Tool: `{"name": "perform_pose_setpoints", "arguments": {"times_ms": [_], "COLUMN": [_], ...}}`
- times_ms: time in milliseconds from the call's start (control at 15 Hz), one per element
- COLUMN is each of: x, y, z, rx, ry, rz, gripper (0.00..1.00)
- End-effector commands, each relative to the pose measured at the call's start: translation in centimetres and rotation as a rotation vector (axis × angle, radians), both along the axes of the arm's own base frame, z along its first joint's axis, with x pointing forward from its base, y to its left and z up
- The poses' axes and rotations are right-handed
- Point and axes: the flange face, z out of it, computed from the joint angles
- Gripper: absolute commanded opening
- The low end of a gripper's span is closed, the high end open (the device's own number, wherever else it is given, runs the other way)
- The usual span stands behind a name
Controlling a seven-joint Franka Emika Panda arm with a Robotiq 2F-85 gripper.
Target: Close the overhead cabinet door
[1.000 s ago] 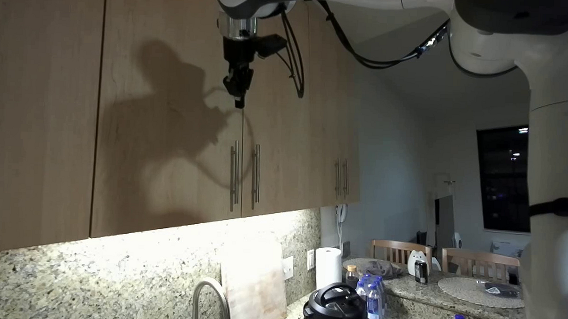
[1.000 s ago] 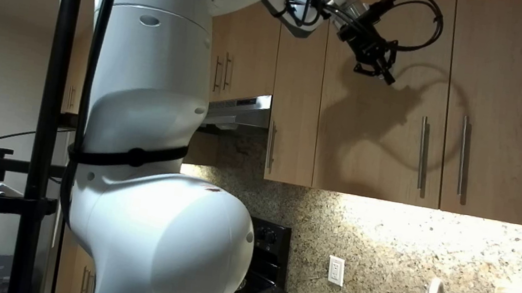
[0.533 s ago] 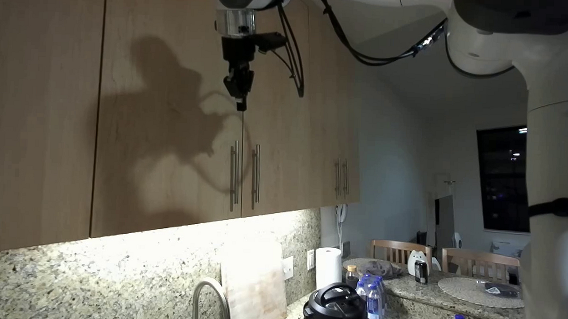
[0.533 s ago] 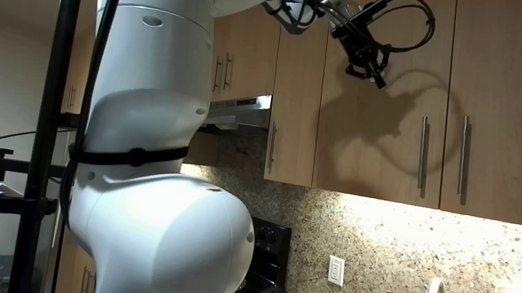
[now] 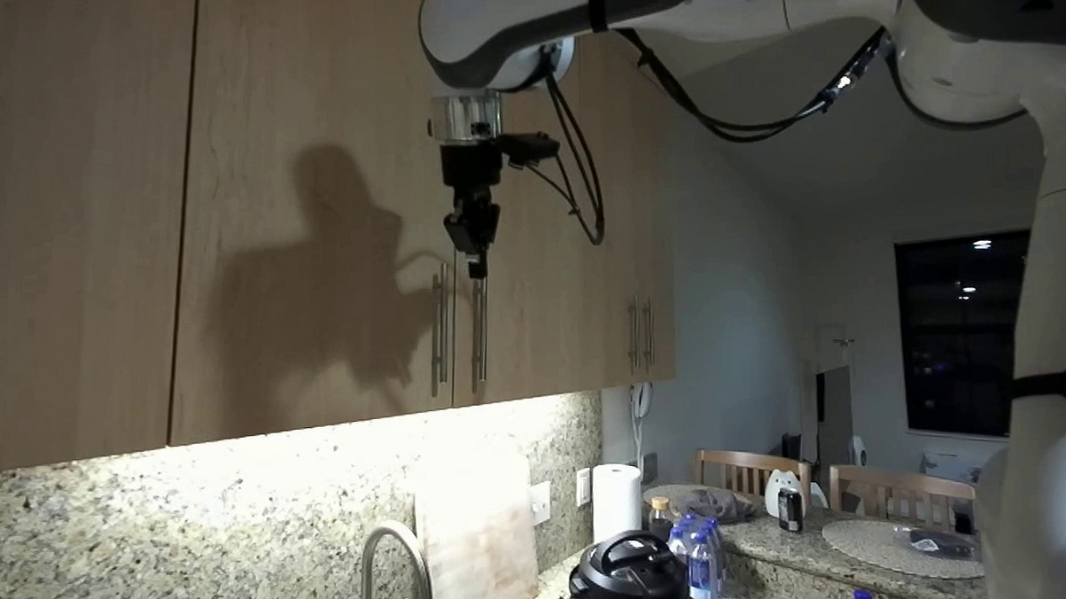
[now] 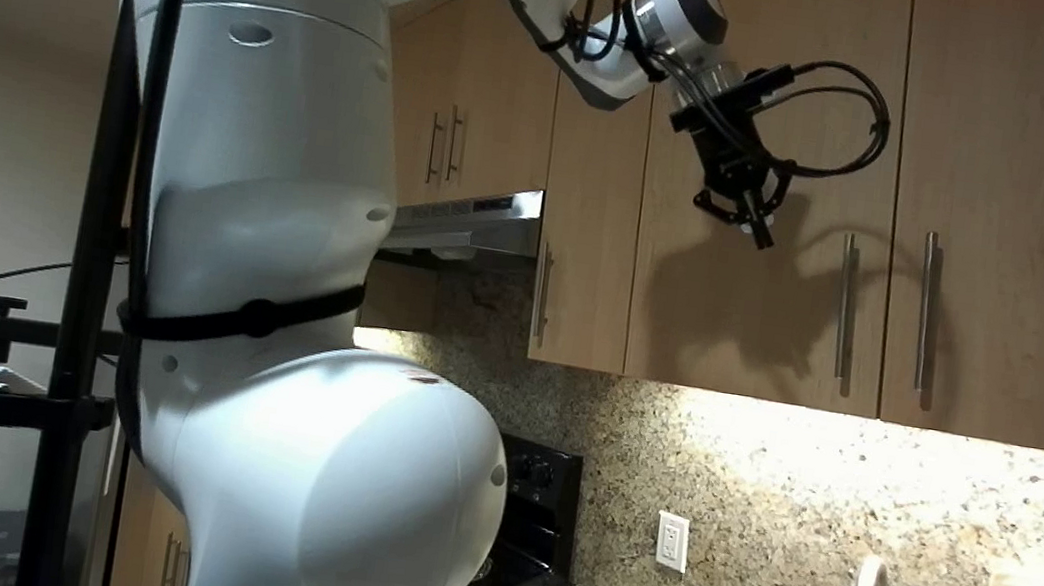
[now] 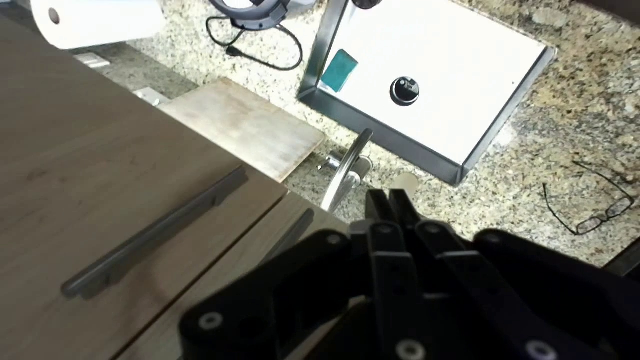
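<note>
"Overhead cabinet door (image 5: pixel 253 183), where is it?"

"Up over the speckled backsplash (image 6: pixel 756 505), looking flush with the neighboring door (image 6: pixel 1036 220). A thin dark seam (image 6: pixel 896 201) parts their side edges, and the bottom edges line up in both exterior views. The door's own bar handle (image 6: pixel 845 305) runs upright close to the seam."

"And the gripper (image 7: pixel 389 197)?"

"Closed, its fingertips (image 7: pixel 378 205) lying against each other in the wrist view. It points downward in front of the door, apart from it; how deep that gap runs, I can't judge."

"Any hint in the light?"

"Some: a broad shadow (image 5: pixel 320 292) spreads over the door's face, set off from the gripper."

"What comes near the edges?"

"The cable loop (image 6: pixel 879 128). In an exterior view it bulges out beyond the gripper and stops just short of the seam."

"And underneath?"

"Faucet (image 7: pixel 348 170) and sink (image 7: pixel 410 145), well below the fingertips. In the wrist view the gripper's body hides one end of the bar handle."
</note>
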Motion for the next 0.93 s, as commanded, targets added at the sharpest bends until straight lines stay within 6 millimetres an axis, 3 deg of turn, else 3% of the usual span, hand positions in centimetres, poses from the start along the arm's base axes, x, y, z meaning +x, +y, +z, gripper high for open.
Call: {"name": "perform_pose_setpoints", "arguments": {"times_ms": [0, 67, 133, 533, 867], "x": [-2.6, -3.0, -3.5, -6.7, -8.9], "y": [-2.5, -3.0, -3.5, -6.0, -7.5], "z": [-3.8, -4.6, -5.5, -9.8, -12.3], "rx": [0.062, 0.073, 0.090, 0.162, 0.218], "ry": [0.022, 0.035, 0.048, 0.108, 0.126], "rz": [-0.053, -0.063, -0.075, -0.156, -0.212], "gripper": [0.06, 0.16, 0.32, 0.68, 0.98]}}
